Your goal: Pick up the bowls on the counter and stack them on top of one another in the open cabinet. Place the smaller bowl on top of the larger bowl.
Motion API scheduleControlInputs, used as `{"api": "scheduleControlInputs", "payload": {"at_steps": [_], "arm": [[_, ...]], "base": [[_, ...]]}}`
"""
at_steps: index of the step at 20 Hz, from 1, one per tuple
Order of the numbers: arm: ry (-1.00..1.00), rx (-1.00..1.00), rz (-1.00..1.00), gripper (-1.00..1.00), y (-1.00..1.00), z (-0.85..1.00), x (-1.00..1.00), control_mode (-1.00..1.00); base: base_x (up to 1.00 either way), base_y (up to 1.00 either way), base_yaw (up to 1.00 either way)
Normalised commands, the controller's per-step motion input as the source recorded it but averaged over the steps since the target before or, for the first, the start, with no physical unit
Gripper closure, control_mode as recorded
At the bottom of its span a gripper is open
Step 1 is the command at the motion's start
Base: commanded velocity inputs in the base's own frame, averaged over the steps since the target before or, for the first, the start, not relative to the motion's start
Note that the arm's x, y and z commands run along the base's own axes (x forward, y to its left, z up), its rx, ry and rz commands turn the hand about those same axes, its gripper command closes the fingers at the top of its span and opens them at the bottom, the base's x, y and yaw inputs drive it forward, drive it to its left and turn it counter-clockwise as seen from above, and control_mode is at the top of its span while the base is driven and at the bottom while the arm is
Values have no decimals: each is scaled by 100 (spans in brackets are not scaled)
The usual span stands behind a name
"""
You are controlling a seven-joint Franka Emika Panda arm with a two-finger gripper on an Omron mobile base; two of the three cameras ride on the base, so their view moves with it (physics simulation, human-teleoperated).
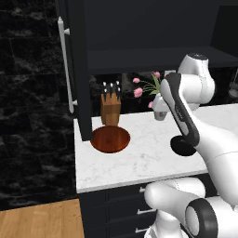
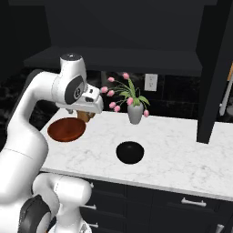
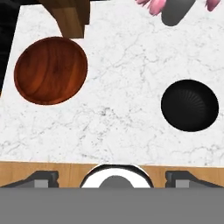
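Observation:
The larger bowl (image 1: 110, 139) (image 2: 67, 129) (image 3: 50, 70), wide and reddish-brown, sits on the counter (image 1: 139, 158) (image 2: 182, 154) (image 3: 118, 113) near its left end. The smaller bowl (image 2: 130, 152) (image 3: 189, 105), glossy black, rests to its right; in the left base view the black bowl (image 1: 181, 148) is partly covered by my arm. My gripper (image 2: 82, 110) (image 3: 112, 177) hangs high over the counter between the two bowls, open, with nothing between its fingertips (image 3: 41, 179). The cabinet (image 1: 158, 60) (image 2: 113, 61) stands open above, its dark shelf bare.
A tan knife block (image 1: 110, 109) (image 3: 72, 17) stands just behind the brown bowl. A grey vase (image 2: 135, 113) (image 3: 175, 11) of pink flowers (image 1: 138, 92) sits at the back. The cabinet door (image 1: 76, 69) with its silver handle (image 1: 62, 65) hangs open at left. Dark drawers (image 2: 182, 200) run below.

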Motion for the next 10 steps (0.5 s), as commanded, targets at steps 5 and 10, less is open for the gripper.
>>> {"api": "scheduleControlInputs", "payload": {"at_steps": [5,10], "arm": [[0,3,-9,-100,-77,-20,-19,-100],[0,9,-4,-100,-83,-24,0,-100]], "base": [[0,0,0],[0,0,0]]}}
